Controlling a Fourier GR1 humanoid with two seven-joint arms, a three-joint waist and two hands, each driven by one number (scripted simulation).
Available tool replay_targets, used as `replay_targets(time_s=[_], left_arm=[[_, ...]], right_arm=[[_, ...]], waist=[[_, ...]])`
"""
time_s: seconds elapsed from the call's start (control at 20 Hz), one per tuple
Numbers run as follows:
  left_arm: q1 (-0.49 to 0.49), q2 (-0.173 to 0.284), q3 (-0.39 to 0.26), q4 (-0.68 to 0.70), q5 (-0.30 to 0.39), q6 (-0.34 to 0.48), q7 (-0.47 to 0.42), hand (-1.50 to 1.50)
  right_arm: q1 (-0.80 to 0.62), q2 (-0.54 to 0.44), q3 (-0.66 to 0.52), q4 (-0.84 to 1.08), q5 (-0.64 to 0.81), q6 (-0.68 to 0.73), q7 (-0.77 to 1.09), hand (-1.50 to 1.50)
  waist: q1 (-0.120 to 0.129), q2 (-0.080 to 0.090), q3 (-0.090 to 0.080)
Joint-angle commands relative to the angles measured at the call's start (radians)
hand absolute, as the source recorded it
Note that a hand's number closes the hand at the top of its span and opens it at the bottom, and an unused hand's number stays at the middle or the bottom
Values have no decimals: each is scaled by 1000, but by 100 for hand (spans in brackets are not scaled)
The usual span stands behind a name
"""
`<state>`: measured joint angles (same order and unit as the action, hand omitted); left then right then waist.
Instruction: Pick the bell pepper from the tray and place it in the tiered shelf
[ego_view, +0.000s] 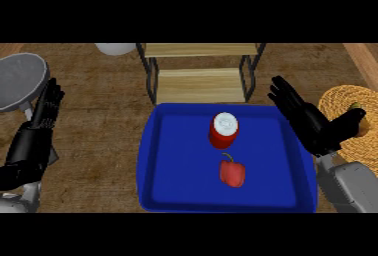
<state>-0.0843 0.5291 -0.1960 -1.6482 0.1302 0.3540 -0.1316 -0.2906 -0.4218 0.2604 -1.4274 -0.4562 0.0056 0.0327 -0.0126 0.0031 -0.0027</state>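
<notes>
Pepper (232, 173) lies lower centre of tray (166, 165), just below red can (224, 131). Likely light, smooth, slippery, rounded; best gripped across body, not stem. Right hand (308, 124) open, empty, at tray's right edge. Left hand (40, 125) resting open, left of frame. Shelf (199, 82) upper centre.

Two arms enter from the lower edge, one at each side. The left hand (38, 131) is black throughout, built of long, slim, segmented fingers with ridged backs that catch faint grey highlights; the palm block below them is black too, boxy and glossy. Its forearm (16, 200) is pale grey with a rounded casing. The right hand (308, 124) matches: black, slim segmented fingers, a thicker black thumb set off to the side. Below it sits a short light collar, then a grey, smooth, blocky right forearm (351, 189).
</notes>
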Motion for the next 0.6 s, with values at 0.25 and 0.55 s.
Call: replay_targets(time_s=[0.25,0.55], left_arm=[[217,-104,21,185,181,2,221,0],[184,-131,21,236,277,-103,269,0]], right_arm=[[161,-123,-248,-155,203,-364,-197,150],[558,16,-221,-166,259,-565,-234,-150]], waist=[[-132,-29,-5],[-81,-12,1]])
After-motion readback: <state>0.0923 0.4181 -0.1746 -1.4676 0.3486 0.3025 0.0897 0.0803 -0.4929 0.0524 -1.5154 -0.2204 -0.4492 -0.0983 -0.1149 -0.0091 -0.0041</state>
